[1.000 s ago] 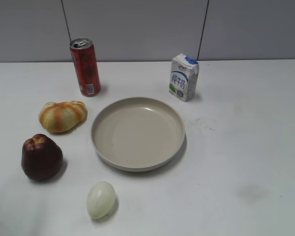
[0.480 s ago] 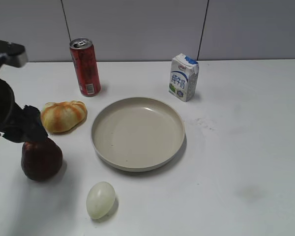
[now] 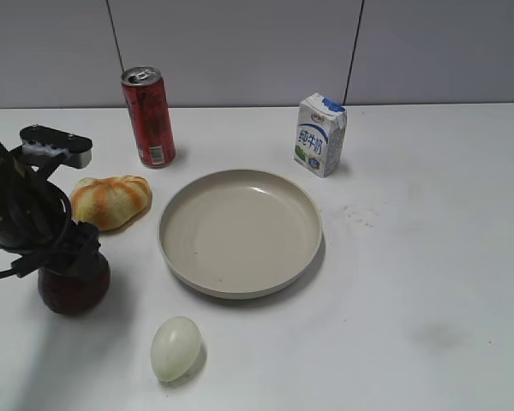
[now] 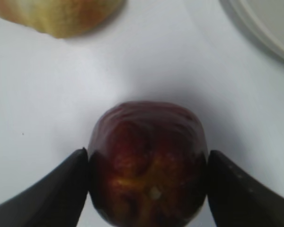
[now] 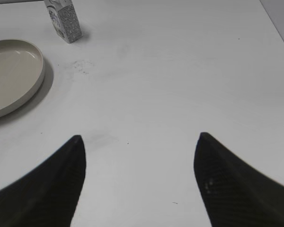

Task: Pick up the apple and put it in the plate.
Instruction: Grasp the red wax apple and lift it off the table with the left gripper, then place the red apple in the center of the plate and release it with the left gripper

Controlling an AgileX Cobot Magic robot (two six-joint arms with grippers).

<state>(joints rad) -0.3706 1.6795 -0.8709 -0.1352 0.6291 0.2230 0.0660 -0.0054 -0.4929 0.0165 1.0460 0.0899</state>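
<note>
The dark maroon apple [image 3: 68,291] sits on the white table at the left, left of the beige plate [image 3: 240,231]. My left gripper [image 3: 68,248] has come down over the apple, and the arm hides its top. In the left wrist view the apple [image 4: 146,165] fills the gap between the two black fingers of the left gripper [image 4: 147,151]. The fingers are spread wide, one close against each side. A piece of the plate's rim [image 4: 274,28] shows at the top right. My right gripper [image 5: 138,137] is open and empty over bare table, right of the plate [image 5: 9,71].
An orange-striped bun [image 3: 110,201] lies just behind the apple and close to the left arm. A red can [image 3: 150,116] stands behind the bun. A milk carton [image 3: 319,134] stands behind the plate. A pale egg [image 3: 175,347] lies in front of the plate.
The left arm has come into view from the left and dropped down. Its fingers now straddle the apple. The apple and the other things have not moved.
</note>
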